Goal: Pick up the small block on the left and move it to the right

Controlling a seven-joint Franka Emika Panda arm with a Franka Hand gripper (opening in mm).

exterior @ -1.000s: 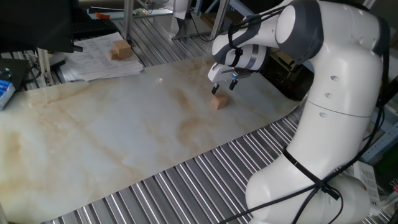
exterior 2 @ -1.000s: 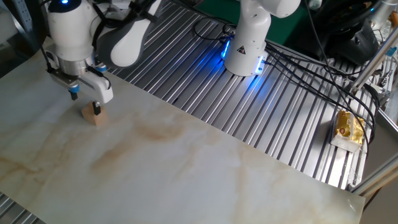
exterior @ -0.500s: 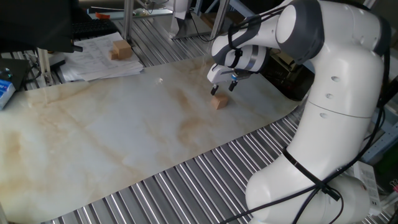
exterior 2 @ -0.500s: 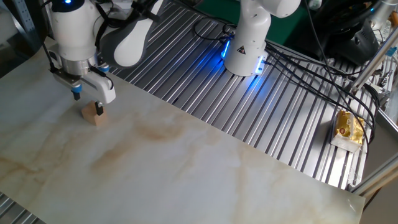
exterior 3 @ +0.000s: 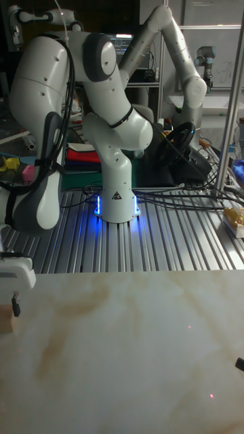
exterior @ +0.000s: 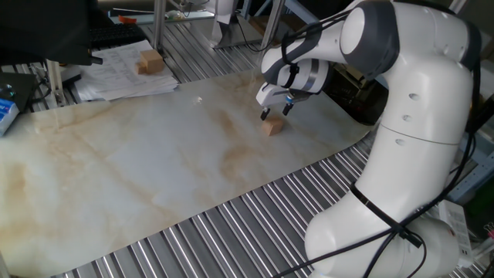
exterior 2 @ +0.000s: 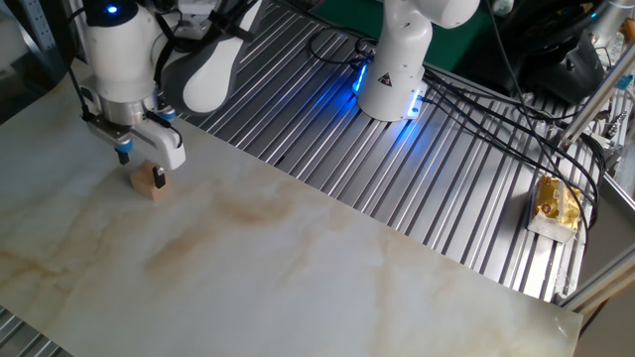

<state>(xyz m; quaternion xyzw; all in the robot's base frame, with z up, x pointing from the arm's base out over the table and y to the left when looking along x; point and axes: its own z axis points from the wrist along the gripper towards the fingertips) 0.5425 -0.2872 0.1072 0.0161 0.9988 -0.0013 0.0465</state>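
Observation:
The small block (exterior: 272,127) is a light-tan wooden cube lying on the marble-patterned sheet (exterior: 139,170). In the other fixed view the small block (exterior 2: 149,184) sits at the far left, and in the tall view the small block (exterior 3: 5,319) is cut by the left edge. My gripper (exterior: 275,113) hovers just above it, open, one finger to each side and a little higher than its top. In the other fixed view the gripper (exterior 2: 141,169) has its near finger overlapping the cube's edge. Whether a finger touches the cube is unclear.
A larger oblong tan block (exterior: 150,62) rests on a pile of papers (exterior: 127,81) at the back. A blue box (exterior: 6,113) sits at the left edge. The arm's base (exterior 2: 392,74) stands on the ribbed metal table, with cables and a yellow packet (exterior 2: 556,203) beyond.
The gripper has shifted a few pixels sideways over the cube, still open. The cube has not moved.

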